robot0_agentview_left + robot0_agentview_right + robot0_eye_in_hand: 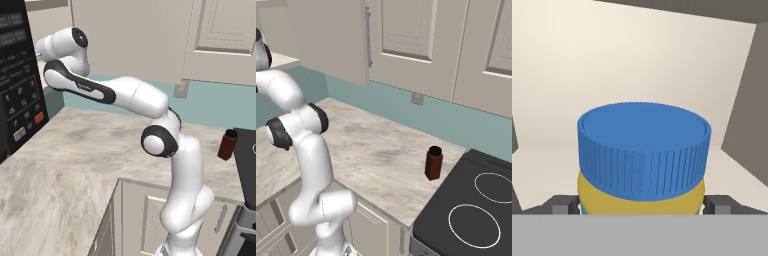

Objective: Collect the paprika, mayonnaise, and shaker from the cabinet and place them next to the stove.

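While the arm (125, 95) reached up and away to the left toward the cabinet (637, 60), the stove (476, 210) sat at the far right of the counter (371, 150) with the paprika (433, 163) already standing just beside its near corner, so one of the three looked delivered. Up on the cabinet's plain shelf the mayonnaise (643, 155) stood upright, its long axis vertical, squarely ahead of the gripper (643, 205) and centred between the two finger tips (562, 205), one on either side of the jar's yellow shoulder. The jaws stood spread about as wide as they go and had hold of nothing; whether the pads already touched the glass I could not tell, but each seemed just beside it. To my eye the coming move turned on that alignment: the jar lay dead ahead and between the jaws, so a straight squeeze inward would likely catch it below the lid. The jar itself was squat, with a ribbed blue lid wider than the neck and a yellow body beneath. I could not pick out the shaker.
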Available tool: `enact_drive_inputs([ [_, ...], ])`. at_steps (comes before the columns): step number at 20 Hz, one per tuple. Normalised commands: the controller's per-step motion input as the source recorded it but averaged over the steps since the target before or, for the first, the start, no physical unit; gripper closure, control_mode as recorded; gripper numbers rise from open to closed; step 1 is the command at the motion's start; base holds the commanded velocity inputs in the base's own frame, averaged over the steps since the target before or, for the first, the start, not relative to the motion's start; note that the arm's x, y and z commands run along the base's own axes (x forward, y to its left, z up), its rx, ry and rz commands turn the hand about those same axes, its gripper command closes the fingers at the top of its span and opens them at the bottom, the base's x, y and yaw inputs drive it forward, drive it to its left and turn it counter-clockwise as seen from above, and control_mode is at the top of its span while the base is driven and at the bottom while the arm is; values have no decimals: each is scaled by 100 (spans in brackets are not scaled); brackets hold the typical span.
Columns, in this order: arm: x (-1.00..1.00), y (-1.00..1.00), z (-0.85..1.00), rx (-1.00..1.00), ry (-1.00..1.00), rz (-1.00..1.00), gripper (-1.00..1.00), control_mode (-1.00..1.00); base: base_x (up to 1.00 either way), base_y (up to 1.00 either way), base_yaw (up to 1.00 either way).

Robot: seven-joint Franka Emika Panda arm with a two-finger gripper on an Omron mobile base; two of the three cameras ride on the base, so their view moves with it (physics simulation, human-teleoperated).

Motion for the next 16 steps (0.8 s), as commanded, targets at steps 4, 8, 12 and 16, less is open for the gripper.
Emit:
enact_drive_inputs([
  [4, -46, -32, 0, 0, -1, 0, 100, -100, 0, 0, 0],
  [8, -45, -63, -1, 1, -4, 0, 100, -100, 0, 0, 0],
  [12, -34, -88, -5, 3, -5, -1, 100, -100, 0, 0, 0],
  [16, -38, -92, -2, 3, -4, -4, 100, -100, 0, 0, 0],
])
